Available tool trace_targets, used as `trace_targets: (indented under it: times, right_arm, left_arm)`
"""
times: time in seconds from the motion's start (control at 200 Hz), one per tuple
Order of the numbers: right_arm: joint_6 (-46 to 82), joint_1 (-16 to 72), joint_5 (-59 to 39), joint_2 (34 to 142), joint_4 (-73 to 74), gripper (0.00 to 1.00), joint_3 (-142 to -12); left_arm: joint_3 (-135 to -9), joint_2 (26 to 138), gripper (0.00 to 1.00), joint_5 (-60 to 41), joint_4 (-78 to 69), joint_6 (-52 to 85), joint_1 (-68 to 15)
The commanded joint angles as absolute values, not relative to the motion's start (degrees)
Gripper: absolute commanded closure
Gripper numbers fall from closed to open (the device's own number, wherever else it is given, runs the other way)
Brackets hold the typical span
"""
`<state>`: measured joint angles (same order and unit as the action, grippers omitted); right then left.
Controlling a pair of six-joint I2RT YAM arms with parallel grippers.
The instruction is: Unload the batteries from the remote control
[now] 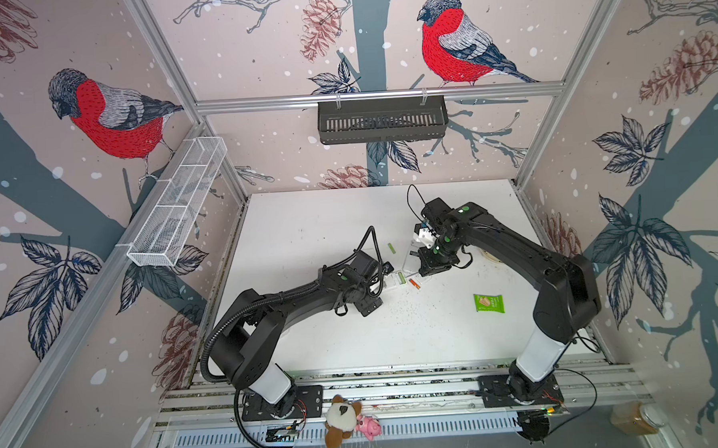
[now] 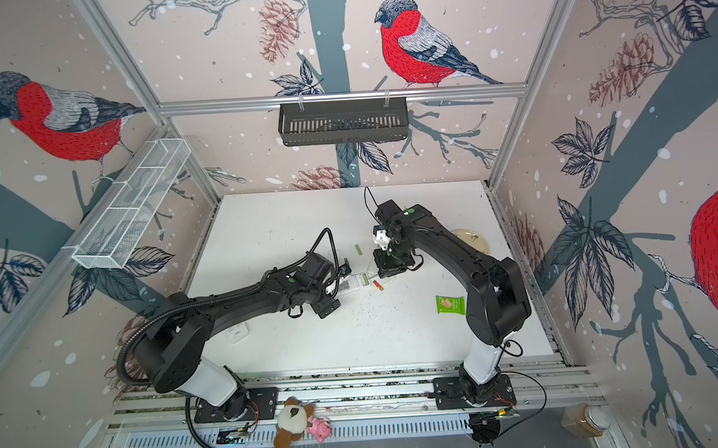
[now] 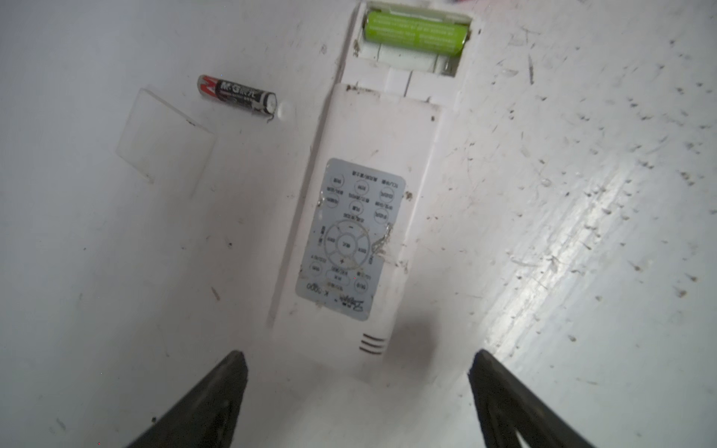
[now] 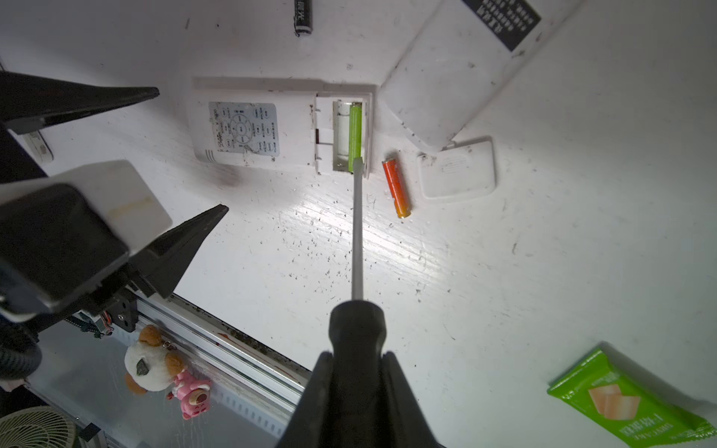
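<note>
The white remote control (image 3: 372, 155) lies face down with its battery bay open, and one lime green battery (image 3: 415, 33) sits inside. My left gripper (image 3: 359, 358) is open, its fingers either side of the remote's near end without touching it. My right gripper (image 4: 357, 355) is shut on a black-handled screwdriver (image 4: 357, 326), whose tip rests at the end of the green battery (image 4: 355, 132). An orange-red battery (image 4: 395, 188) lies on the table beside the bay. A black battery (image 3: 236, 95) lies on the other side.
The loose white battery cover (image 4: 458, 170) and a second white remote (image 4: 465, 70) lie near the bay. A clear plastic piece (image 3: 167, 135) is beside the black battery. A green snack packet (image 1: 489, 303) lies at the right, and a plate (image 2: 470, 239) behind the right arm.
</note>
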<state>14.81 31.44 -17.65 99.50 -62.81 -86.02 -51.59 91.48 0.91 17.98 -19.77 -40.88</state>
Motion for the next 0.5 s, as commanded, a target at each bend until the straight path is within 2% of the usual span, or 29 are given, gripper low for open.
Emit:
trace_targets:
  times: [0.0,0.13,0.495]
  right_arm:
    - [15.2,31.7,-16.6,98.8,-63.2,0.99,-86.1]
    - [15.4,32.2,-16.4,98.8,-63.1,0.99,-86.0]
    - [16.0,33.2,-15.9,98.0,-63.3,1.0,-85.0]
  left_arm:
    - [-53.3,93.6,0.09,-9.0,22.2,-23.8,-38.8]
    - [-53.7,95.3,0.09,-13.9,21.2,-26.1,-36.7]
    - [-56.6,102.5,0.14,-13.8,20.6,-28.5,-33.7]
